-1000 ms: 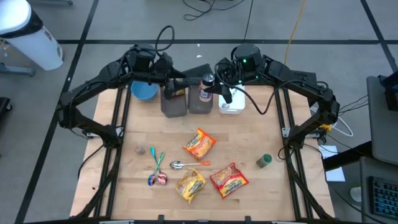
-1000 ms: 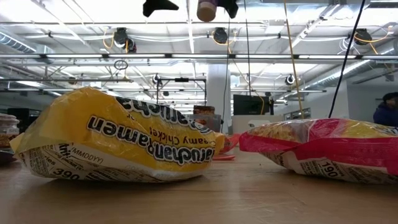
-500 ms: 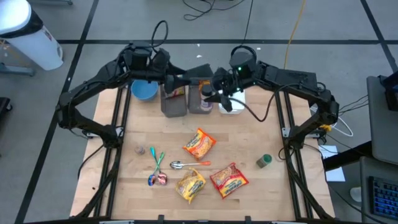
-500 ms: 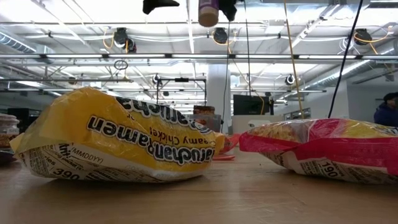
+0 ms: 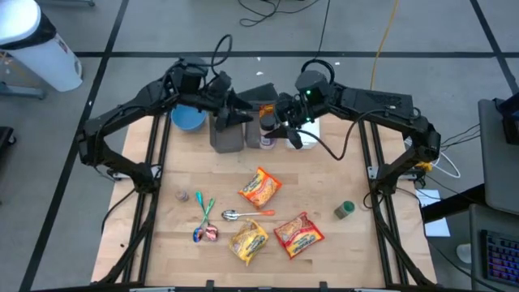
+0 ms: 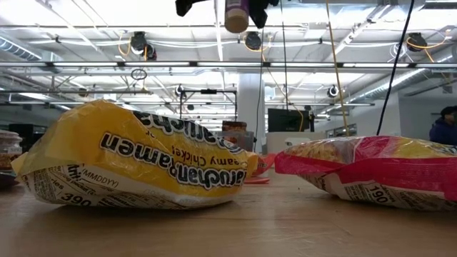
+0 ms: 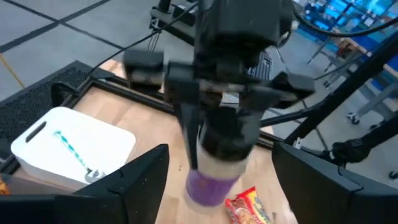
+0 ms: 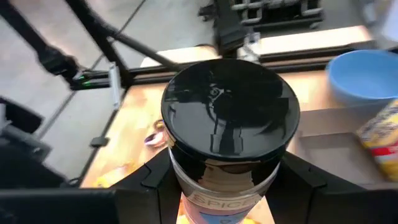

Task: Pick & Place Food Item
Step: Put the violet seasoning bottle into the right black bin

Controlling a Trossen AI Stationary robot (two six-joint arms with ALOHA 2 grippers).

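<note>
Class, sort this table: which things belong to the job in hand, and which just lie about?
In the job: right pincer, shut on black-lidded purple-labelled spice jar; open left pincer; grey bins.

Lying about: blue bowl, ramen packets, metal spoon, green-lidded jar.

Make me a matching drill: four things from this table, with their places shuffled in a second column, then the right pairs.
Things:
1. spice jar
2. blue bowl
3. green-lidded jar
4. spoon

Places:
A. alone near the table's right edge
B. far left corner of the table, by the left arm
C. held in the right tool over the grey bins
D. among the ramen packets

Pairs: 1-C, 2-B, 3-A, 4-D
</note>
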